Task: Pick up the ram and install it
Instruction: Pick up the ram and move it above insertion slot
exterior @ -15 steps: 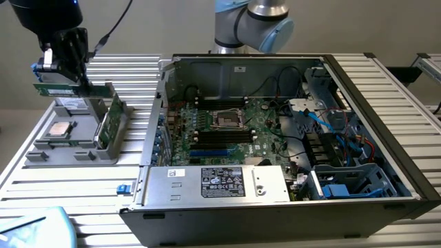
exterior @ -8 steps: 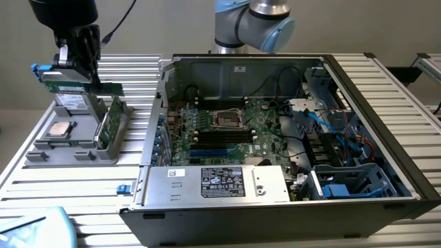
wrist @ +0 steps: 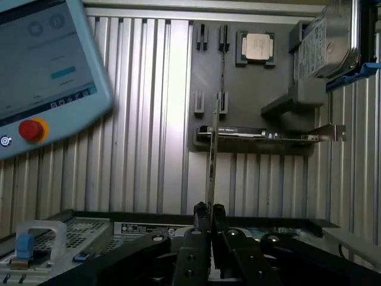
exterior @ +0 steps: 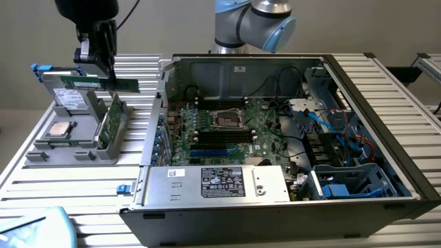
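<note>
While the claw [exterior: 105, 75] is closed on the ram [exterior: 125, 84], holding it above the grey parts holder [exterior: 69, 151] with its long axis level, the motherboard's memory slots [exterior: 222, 135] lie well apart, toward the exterior view's right.

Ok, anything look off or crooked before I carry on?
Nothing stands out. The end effector is shut on the ram, which sits straight in its grip above the gray tray. The open computer case shows no loose or damaged parts that I can see.
</note>
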Available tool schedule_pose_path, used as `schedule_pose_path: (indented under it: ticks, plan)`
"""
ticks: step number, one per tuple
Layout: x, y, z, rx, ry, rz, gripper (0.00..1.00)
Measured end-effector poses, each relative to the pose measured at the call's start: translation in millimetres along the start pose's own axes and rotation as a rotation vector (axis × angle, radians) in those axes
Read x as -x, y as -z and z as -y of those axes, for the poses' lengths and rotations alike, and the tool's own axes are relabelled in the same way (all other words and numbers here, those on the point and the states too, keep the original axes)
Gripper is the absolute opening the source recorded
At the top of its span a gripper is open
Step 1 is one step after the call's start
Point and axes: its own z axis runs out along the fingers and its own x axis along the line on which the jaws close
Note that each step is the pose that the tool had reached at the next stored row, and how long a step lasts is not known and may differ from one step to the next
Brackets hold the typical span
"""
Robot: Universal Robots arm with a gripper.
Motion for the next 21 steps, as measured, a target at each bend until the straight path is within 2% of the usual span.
schedule_pose_path:
  ticks: [10,21]
  plan:
    - [-1.4,13.1,36.9,0.0146,0.0,0.0016,0.14]
    - [-2.9,26.4,76.6,0.0334,0.0,0.004,0.14]
